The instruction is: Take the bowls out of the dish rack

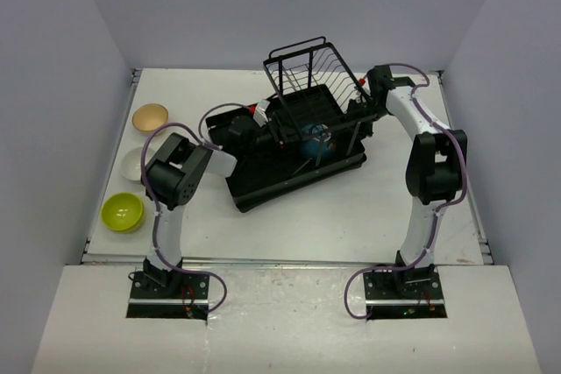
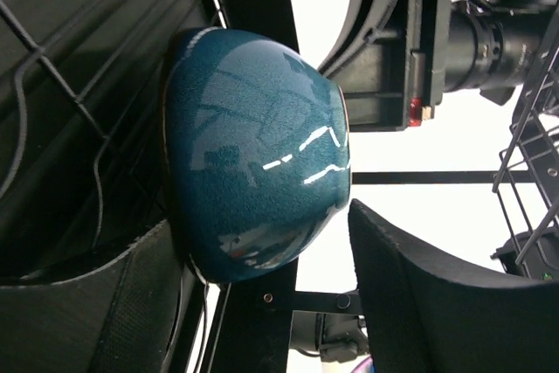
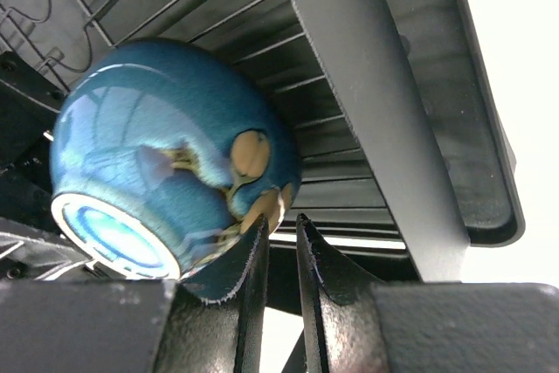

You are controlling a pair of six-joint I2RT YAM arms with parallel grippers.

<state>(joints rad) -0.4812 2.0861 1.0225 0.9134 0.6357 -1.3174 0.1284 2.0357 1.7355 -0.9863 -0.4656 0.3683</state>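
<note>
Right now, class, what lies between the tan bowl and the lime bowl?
A pale bowl, partly behind the left arm, in the top view.

Four bowls show from overhead, one inside the rack and three outside it: one dark blue bowl (image 1: 311, 142), one lime-green bowl (image 1: 123, 212), one tan-lined cream bowl (image 1: 150, 116), and one pale bowl (image 1: 133, 164) half hidden by an arm, its colour hard to call. There is one black dish rack (image 1: 344, 164), made up of one ribbed tray (image 1: 263, 184) and one wire basket frame (image 1: 302, 63). Two robot arms are in view, the left arm (image 1: 171, 181) and the right arm (image 1: 434, 168). Each ends in one two-fingered gripper, the left gripper (image 2: 262, 216) and the right gripper (image 3: 279, 235): two grippers, four fingers. One white table (image 1: 351, 225) carries them all.
</note>
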